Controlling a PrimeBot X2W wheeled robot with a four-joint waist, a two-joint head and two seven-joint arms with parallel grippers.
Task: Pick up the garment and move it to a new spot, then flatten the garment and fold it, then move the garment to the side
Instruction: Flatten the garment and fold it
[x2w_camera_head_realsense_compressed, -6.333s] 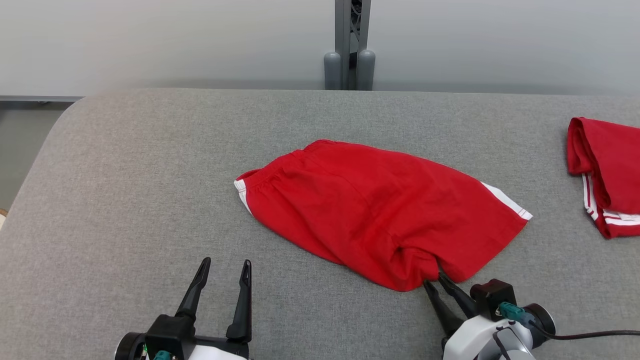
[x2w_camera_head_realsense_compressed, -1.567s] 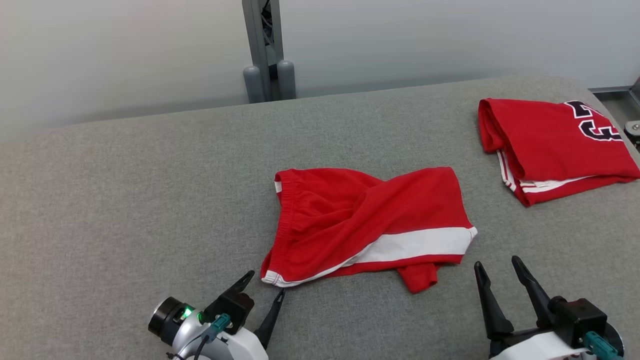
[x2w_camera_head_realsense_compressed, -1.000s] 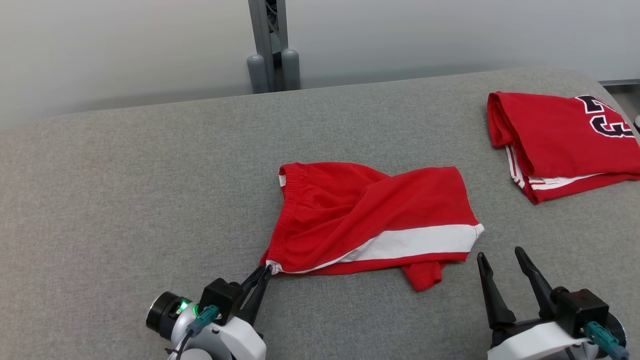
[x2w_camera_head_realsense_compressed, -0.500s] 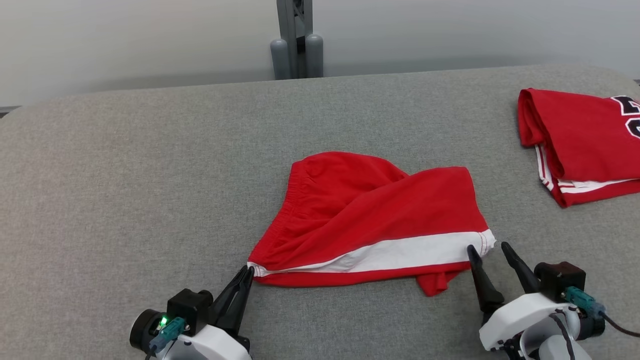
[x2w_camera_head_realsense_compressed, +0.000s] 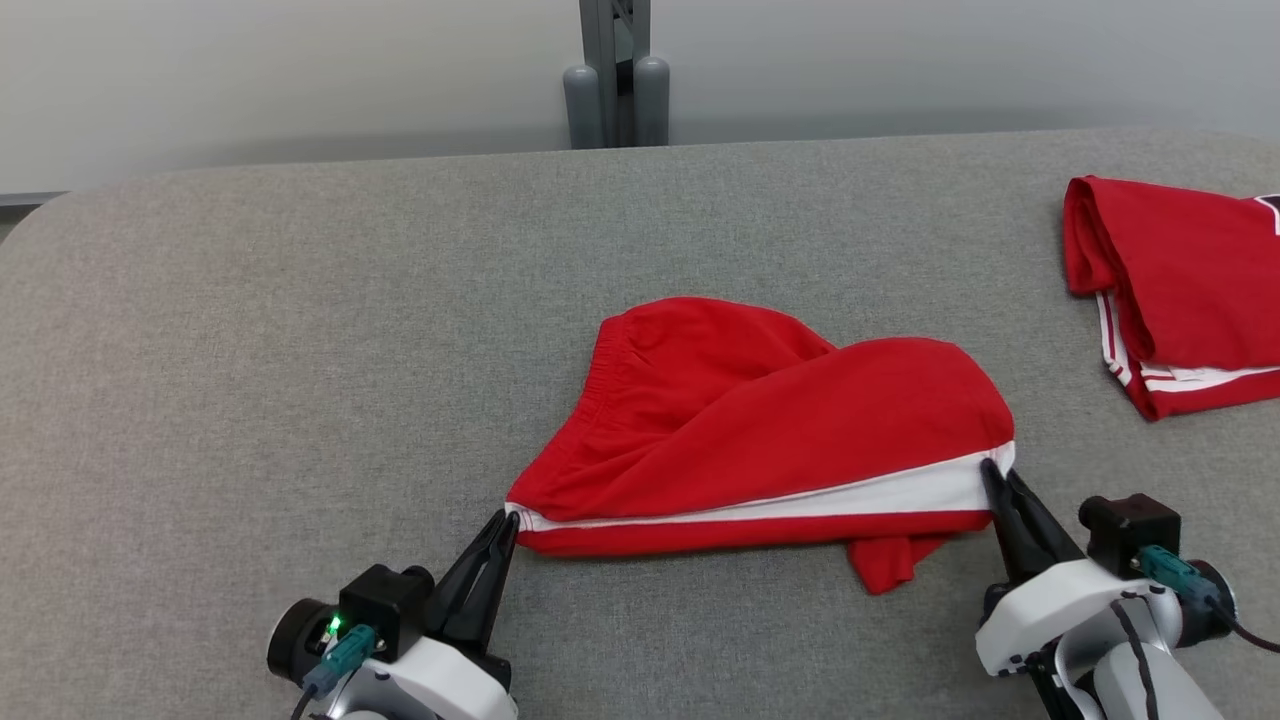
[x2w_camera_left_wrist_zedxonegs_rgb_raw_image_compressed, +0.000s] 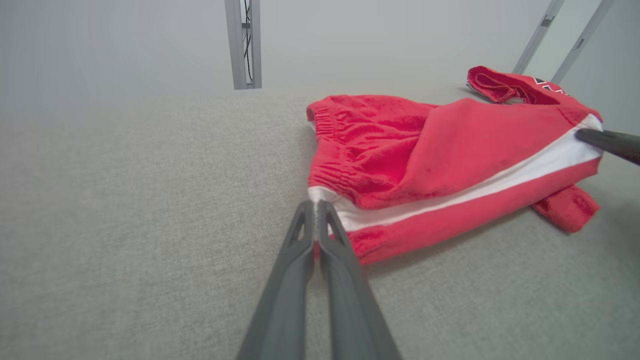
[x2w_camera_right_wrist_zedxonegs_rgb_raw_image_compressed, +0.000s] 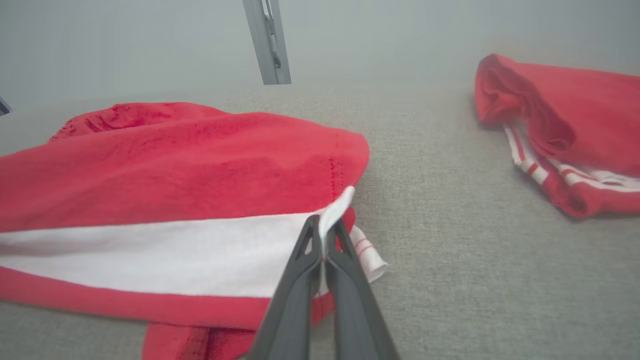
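Nearest, at the lower left of the head view, the left gripper (x2w_camera_head_realsense_compressed: 506, 519) is pinched shut on the waistband corner of the red shorts (x2w_camera_head_realsense_compressed: 780, 420), where the white stripe (x2w_camera_head_realsense_compressed: 850, 497) begins. At the lower right, the right gripper (x2w_camera_head_realsense_compressed: 990, 468) is likewise clamped on the hem end of that stripe. The shorts lie rumpled between them, near the middle of the grey padded table (x2w_camera_head_realsense_compressed: 300, 330), the stripe stretched from one gripper to the other. Farther off, at the right edge, a folded red jersey (x2w_camera_head_realsense_compressed: 1180, 270) lies well apart. Behind the table stands a grey metal post (x2w_camera_head_realsense_compressed: 615, 70).
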